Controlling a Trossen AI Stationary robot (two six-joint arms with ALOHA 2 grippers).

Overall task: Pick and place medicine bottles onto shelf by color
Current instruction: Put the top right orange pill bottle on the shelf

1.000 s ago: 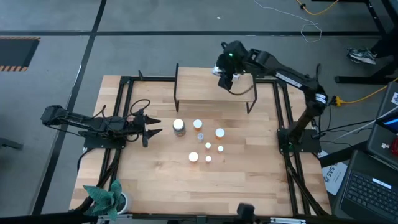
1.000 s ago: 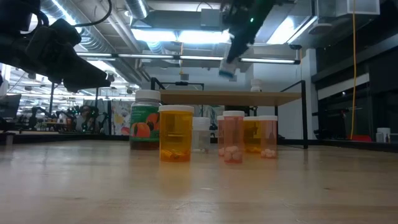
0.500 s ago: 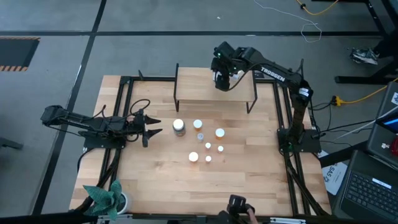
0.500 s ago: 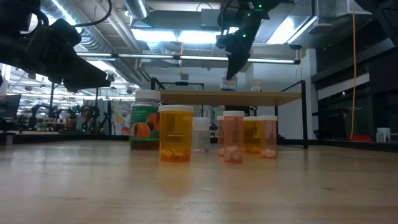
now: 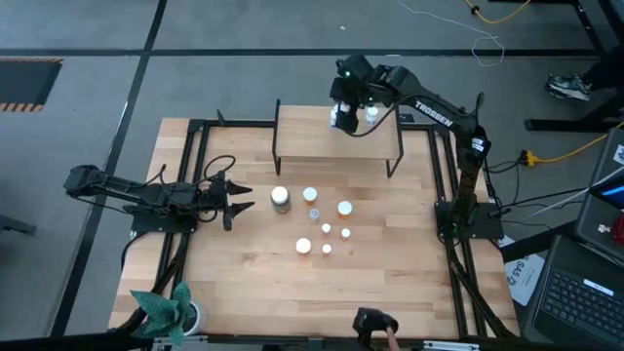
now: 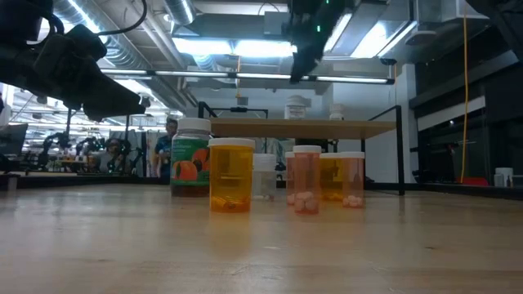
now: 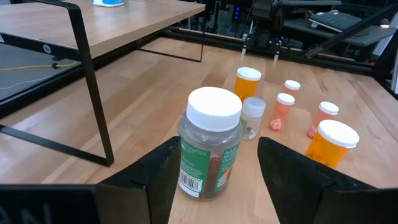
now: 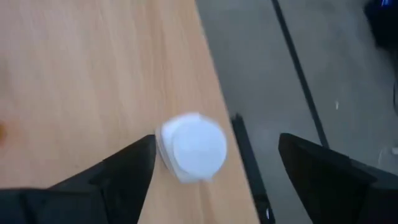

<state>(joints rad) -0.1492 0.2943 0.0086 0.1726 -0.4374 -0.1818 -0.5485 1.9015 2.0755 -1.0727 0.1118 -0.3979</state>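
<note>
A small white-capped bottle (image 8: 193,148) stands on its base near the far edge of the light-wood shelf (image 5: 322,146). My right gripper (image 5: 341,109) hovers open just above it, a finger on either side and clear of it. Another small bottle (image 6: 336,112) stands on the shelf farther right. Several medicine bottles, mostly orange (image 5: 322,222), stand upright on the tabletop. My left gripper (image 5: 237,200) waits open at the table's left, its fingers just short of a dark green bottle (image 7: 210,143).
The shelf's black legs (image 7: 93,87) stand between the bottle group and the table's far edge. A green plant (image 5: 168,307) sits at the near left corner. A person's hand (image 5: 375,327) shows at the near edge. Bare wood lies near and right of the bottles.
My right gripper has come down with the small bottle and set it upright on the shelf. It has then opened, let go and risen a little. The bottle stays standing on the shelf.
</note>
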